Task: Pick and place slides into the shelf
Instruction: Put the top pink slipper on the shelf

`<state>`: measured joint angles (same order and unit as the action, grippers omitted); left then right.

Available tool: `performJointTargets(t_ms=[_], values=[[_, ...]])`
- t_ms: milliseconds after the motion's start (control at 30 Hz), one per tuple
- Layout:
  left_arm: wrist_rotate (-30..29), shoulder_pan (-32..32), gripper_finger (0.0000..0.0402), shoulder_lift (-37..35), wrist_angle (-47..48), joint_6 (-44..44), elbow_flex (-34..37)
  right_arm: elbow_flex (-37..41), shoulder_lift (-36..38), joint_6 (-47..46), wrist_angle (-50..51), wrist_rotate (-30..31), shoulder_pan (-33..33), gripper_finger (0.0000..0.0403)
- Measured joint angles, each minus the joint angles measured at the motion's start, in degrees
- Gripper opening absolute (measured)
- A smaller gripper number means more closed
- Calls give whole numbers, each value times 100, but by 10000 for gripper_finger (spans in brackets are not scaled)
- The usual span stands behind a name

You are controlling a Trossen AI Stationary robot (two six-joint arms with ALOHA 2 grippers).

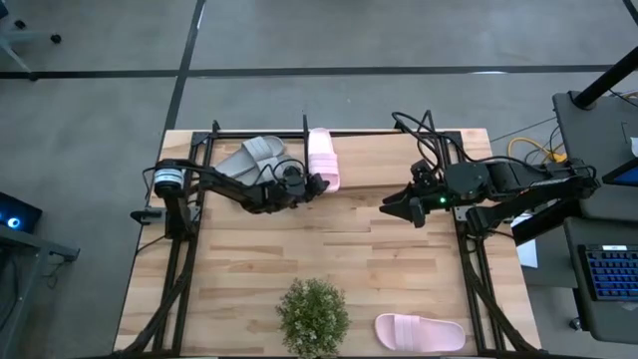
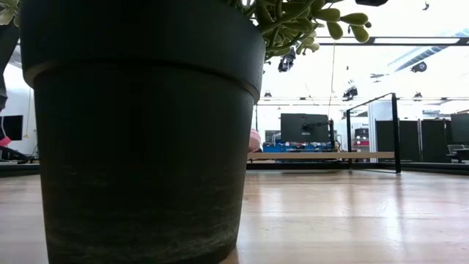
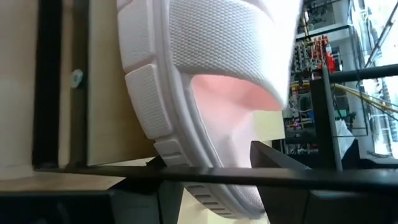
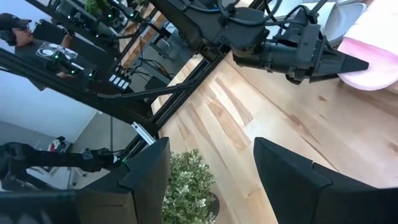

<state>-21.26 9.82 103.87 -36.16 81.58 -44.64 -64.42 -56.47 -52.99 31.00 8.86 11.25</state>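
Pink slide [image 1: 322,158] in left tool [image 1: 317,184]

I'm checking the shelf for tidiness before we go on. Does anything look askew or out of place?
Yes. The grey slides lie tilted on the shelf, unlike the straight pink slide at the left gripper. Its mate, the other pink slide, sits alone at the table's front edge beside the plant.
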Motion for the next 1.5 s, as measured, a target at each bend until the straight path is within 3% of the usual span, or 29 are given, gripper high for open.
performJointTargets(t_ms=[133,567,1067,1500], values=[[-4,46,163,-179,137,-286,-7,0,0,4,0,0,0,224],[31,58,163,-277,678,-18,4,0,0,4,0,0,28,224],[757,62,166,-278,651,78,-1,4,0,-15,1,19,66,224],[1202,73,273,-279,448,194,0,4,0,-15,2,20,88,224]])
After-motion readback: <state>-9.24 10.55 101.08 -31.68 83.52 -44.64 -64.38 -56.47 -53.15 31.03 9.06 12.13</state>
